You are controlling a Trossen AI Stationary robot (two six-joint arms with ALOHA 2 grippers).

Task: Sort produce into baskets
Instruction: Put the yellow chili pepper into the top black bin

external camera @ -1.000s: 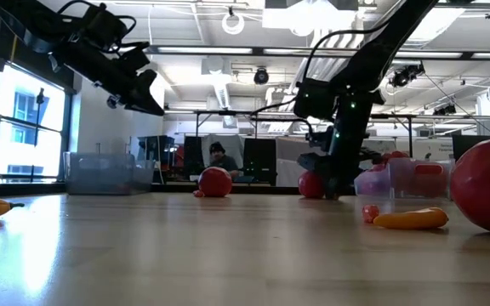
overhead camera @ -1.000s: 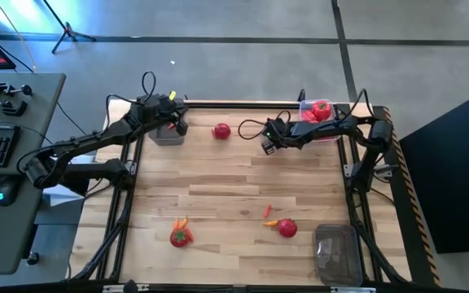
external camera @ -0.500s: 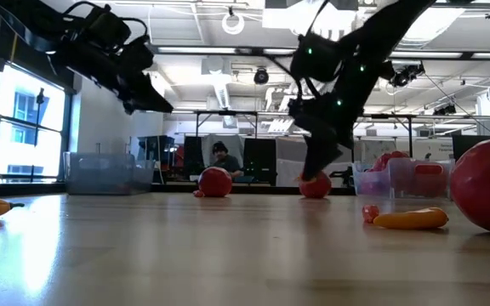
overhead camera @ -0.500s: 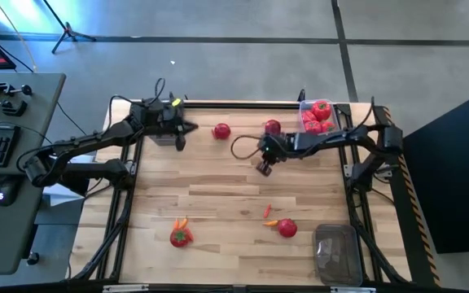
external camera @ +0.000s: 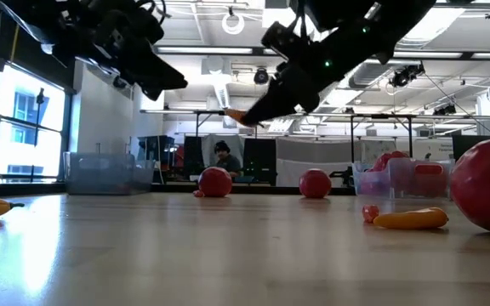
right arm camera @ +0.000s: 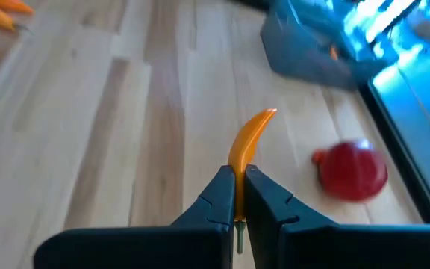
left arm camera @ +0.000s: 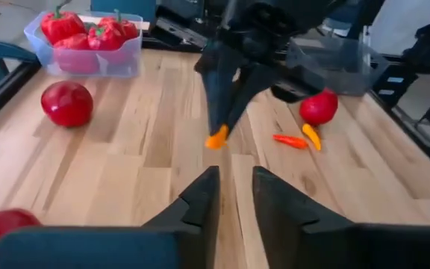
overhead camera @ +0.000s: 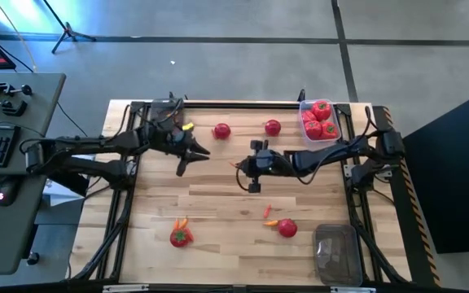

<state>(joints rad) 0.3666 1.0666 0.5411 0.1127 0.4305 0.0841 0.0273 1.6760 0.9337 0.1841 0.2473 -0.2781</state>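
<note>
My right gripper point(overhead camera: 238, 165) hangs over the table's middle, shut on a small curved orange carrot-like piece point(right arm camera: 249, 139), well above the wood in the low view point(external camera: 235, 114). My left gripper point(left arm camera: 234, 196) is open a little, holds nothing, and points at that piece from the left point(overhead camera: 203, 154). Two red tomatoes point(overhead camera: 221, 130) point(overhead camera: 273, 127) lie on the table at the far side. One basket point(overhead camera: 330, 138) at the far right holds red peppers. A grey basket point(external camera: 100, 173) stands at the far left, another point(overhead camera: 336, 251) at the near right. My right gripper pinches the orange piece by one end point(right arm camera: 237, 179) between its two fingers. The fingers slant down toward the table's left. The rest of the piece sticks out beyond the fingertips along their line, curving at its free end point(right arm camera: 267, 113), lifted clear of the table.
A red tomato point(overhead camera: 287, 229) with small orange and red pieces point(overhead camera: 269, 216) lies near right of centre. Another red piece with orange bits point(overhead camera: 180, 236) lies near left. Cables loop over the far edge. A person point(external camera: 219, 157) sits in the room beyond the table.
My right gripper has gone from beside the pepper basket toward the table's left and near side, risen and rolled, carrying the orange piece up off the table. My left gripper has swung from over the far-left basket toward the table's middle and turned toward the right gripper.
</note>
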